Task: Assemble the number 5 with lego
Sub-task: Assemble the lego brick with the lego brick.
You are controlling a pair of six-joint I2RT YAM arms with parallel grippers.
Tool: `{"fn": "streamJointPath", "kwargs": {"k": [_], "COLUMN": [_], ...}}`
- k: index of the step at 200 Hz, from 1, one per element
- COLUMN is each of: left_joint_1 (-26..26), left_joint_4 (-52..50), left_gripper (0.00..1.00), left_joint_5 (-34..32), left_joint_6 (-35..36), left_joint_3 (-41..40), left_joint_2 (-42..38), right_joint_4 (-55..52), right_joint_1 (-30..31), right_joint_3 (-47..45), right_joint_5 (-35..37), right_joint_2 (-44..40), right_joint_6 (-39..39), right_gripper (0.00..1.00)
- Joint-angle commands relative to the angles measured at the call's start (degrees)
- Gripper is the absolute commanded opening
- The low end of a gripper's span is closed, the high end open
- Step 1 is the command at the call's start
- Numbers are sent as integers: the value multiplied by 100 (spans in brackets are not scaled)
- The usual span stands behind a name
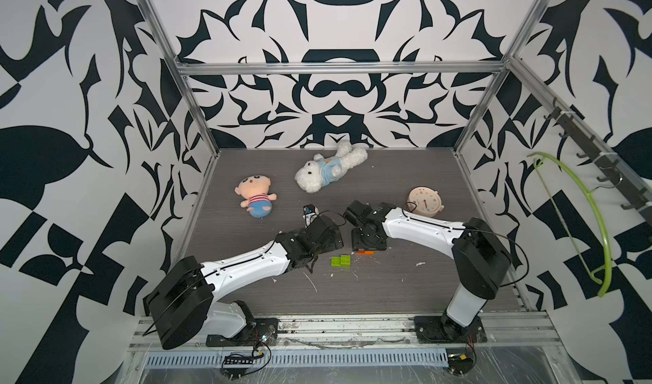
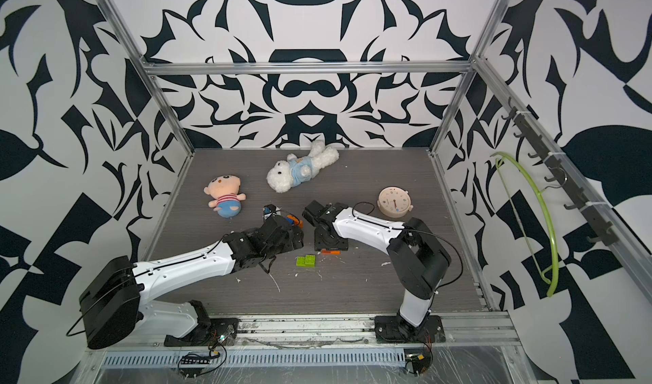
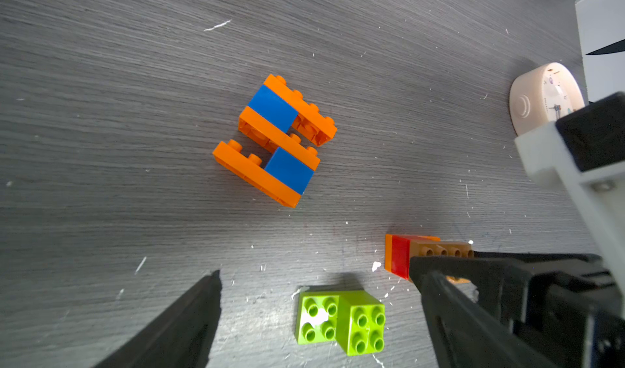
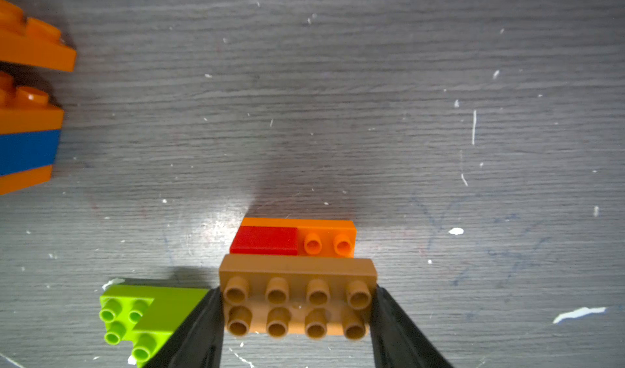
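Observation:
In the right wrist view my right gripper (image 4: 297, 297) is shut on a tan lego brick (image 4: 297, 281), its fingers on the brick's two short ends. The brick sits against a red brick (image 4: 265, 241) on an orange brick (image 4: 326, 242); whether they are joined I cannot tell. In the left wrist view my left gripper (image 3: 316, 271) is open above the table with nothing between its fingers. Below it lie two joined green bricks (image 3: 340, 319), seen in both top views (image 1: 340, 260) (image 2: 306, 260). An orange and blue lego cluster (image 3: 275, 139) lies further out.
A plush doll (image 1: 255, 197) and a white plush bear (image 1: 328, 170) lie at the back of the table (image 1: 405, 287). A round beige clock (image 1: 425, 202) rests at the right, behind my right arm. A green hanger (image 1: 596, 223) hangs from a hook rack on the right wall.

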Motion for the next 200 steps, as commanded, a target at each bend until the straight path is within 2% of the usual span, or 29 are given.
{"fn": "streamJointPath", "kwargs": {"k": [1,42,96,200], "left_joint_1": [8,8,8,8], "left_joint_4": [-89,-107,-112,-149], "left_gripper": [99,99,99,99], "left_joint_5": [-25,-32,0,38], "left_joint_6": [18,27,37,58], "left_joint_3": [38,82,131,226], "left_joint_2": [5,19,91,165], "right_joint_4": [-229,-206,113,-24], "right_joint_1": [39,56,56,30], "right_joint_3": [13,-106,-347,-230], "right_joint_5": [46,154,-113,-215], "right_joint_2": [177,133,273,511], "right_joint_6": [-44,18,2,-165], "right_gripper": [57,57,56,55]}}
